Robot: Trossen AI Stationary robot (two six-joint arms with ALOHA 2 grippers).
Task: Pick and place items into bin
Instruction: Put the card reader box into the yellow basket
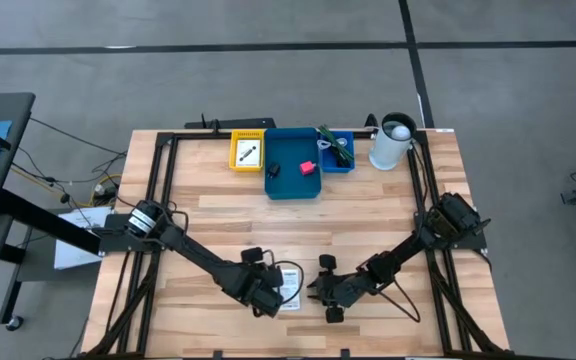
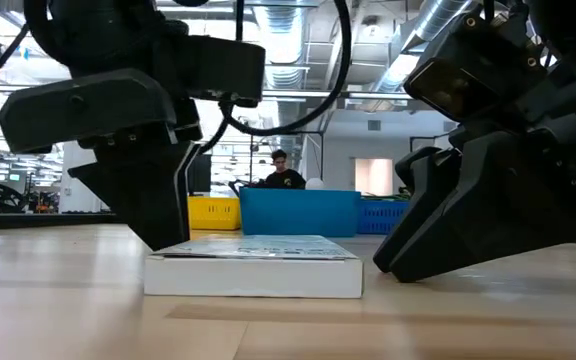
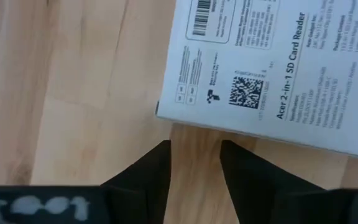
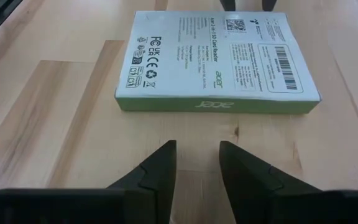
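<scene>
The pale planked wooden table (image 1: 218, 215) carries everything, and my two dark arms reach in from its sides toward the near edge. They meet there because the one thing left out on the boards lies between them. At the far edge sits the blue rectangular plastic bin (image 1: 294, 165), flanked by a small yellow tray (image 1: 247, 153) and a smaller blue tray (image 1: 337, 152), with a white cylindrical cup (image 1: 392, 143) just beside those. The bin already holds a pink-red block (image 1: 308, 167) and a small black piece (image 1: 274, 170), so I judge the task partly done.

My left gripper (image 1: 264, 297) stands low at one side of the item, fingers a narrow gap apart and holding nothing. My right gripper (image 1: 326, 297) faces the opposite side, set back a little, its fingers likewise slightly parted and empty. I judge I am bracketing the box so one pincer can steady it while the other takes hold, since it lies too flat to pinch easily from above.

The item is a flat white cardboard box (image 4: 216, 62), a card-reader package printed with small text, a barcode and a square code. It has a green side edge and lies flat on the wood, well apart from the bin.
</scene>
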